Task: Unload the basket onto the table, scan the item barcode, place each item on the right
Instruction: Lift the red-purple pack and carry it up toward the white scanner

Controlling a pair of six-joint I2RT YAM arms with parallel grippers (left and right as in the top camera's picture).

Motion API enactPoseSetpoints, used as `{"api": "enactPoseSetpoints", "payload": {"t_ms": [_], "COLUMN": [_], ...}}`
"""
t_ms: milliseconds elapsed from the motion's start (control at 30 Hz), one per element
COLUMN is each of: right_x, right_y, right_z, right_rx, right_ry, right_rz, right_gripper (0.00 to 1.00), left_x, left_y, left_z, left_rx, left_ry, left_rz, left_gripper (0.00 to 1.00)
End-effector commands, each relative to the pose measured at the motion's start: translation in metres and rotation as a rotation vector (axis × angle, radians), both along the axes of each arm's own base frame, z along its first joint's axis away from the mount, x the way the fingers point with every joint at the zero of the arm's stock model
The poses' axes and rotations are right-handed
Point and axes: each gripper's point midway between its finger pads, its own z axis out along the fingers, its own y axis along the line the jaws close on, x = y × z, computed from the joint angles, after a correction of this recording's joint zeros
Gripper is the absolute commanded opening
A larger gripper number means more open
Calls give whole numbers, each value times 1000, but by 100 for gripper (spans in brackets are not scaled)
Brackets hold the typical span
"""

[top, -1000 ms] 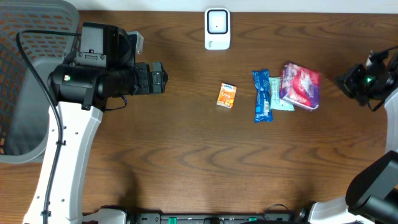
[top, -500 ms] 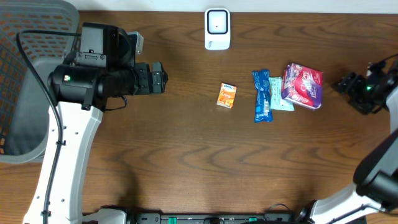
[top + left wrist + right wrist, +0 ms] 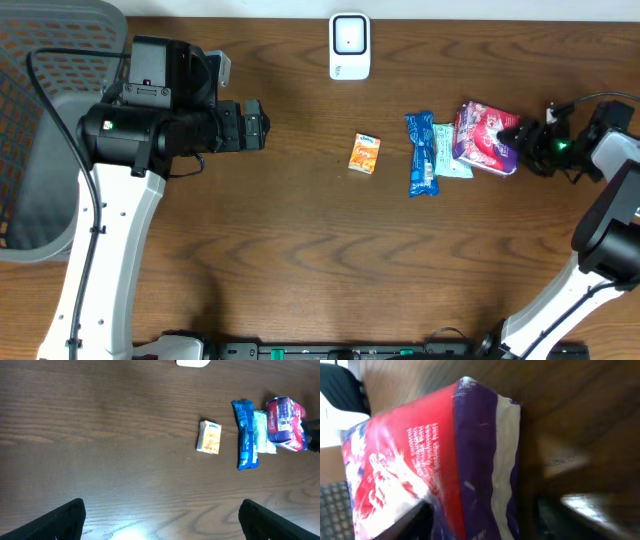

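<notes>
- My right gripper [image 3: 512, 134] has its jaws parted astride the red-and-purple packet [image 3: 430, 460]. A gap shows on one side, so nothing is gripped.
- My left gripper [image 3: 160, 520] is spread wide, empty, well apart from that packet.

Table [image 3: 392, 165] gap btwn box [image 3: 365, 154] & blue pack [image 3: 421, 153] (narrow)

the claw [image 3: 160, 506] is seen with its fingers [image 3: 65, 519] spread wide. ahead, nearer the right finger, an orange box [image 3: 209, 437] is laid flat; further right, a blue packet [image 3: 245, 435], green packet [image 3: 263, 433] and red pack [image 3: 285, 423] are ranged side by side.
</notes>
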Motion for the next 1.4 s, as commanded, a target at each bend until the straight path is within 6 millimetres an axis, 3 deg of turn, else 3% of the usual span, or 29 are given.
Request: {"api": "enactPoseSetpoints", "payload": {"t_ms": [0,33,67,100,200,300,333,367,433,500,633,733,833,1033,1267,1367], "right_x": [1,0,-1,-2,0,6,7,7,7,6,6,14,33,87,115,138], "right_y": [5,5,5,5,13,23,25,25,31,35,48,66,92,176,235,265], "right_z": [-9,-10,-12,-13,2,39,63,68,102,119,143,142,142,166,187,198], "right_rx": [13,13,13,16,87,245,326,339,417,439,433,343,218,107,22,54], "right_ry": [2,7,15,19,-21,-118,-164,-172,-233,-255,-261,-192,-173,-309,-448,-487], "right_rz": [21,21,20,20,32,36,30,30,46,54,66,41,16,-36,-135,-102], "right_gripper": [38,31,5,1,1,1,1,1,1,1,1,1,2,1,2,1], "left_x": [1,0,0,1,1,1,1,0,1,0,0,0,1,0,0,1], "left_y": [2,2,2,2,2,2,2,2,2,2,2,2,2,2,2,2], "left_z": [-2,-2,-2,-2,-2,-2,-2,-2,-2,-2,-2,-2,-2,-2,-2,-2], "left_rx": [8,8,8,8,8,8,8,8,8,8,8,8,8,8,8,8], "left_ry": [4,5,5,4,4,4,4,5,4,5,5,5,4,5,5,4], "left_rz": [9,9,9,9,9,9,9,9,9,9,9,9,9,9,9,9], "left_gripper": [98,98,98,98,98,98,98,98,98,98,98,98,98,98,98,98]}}
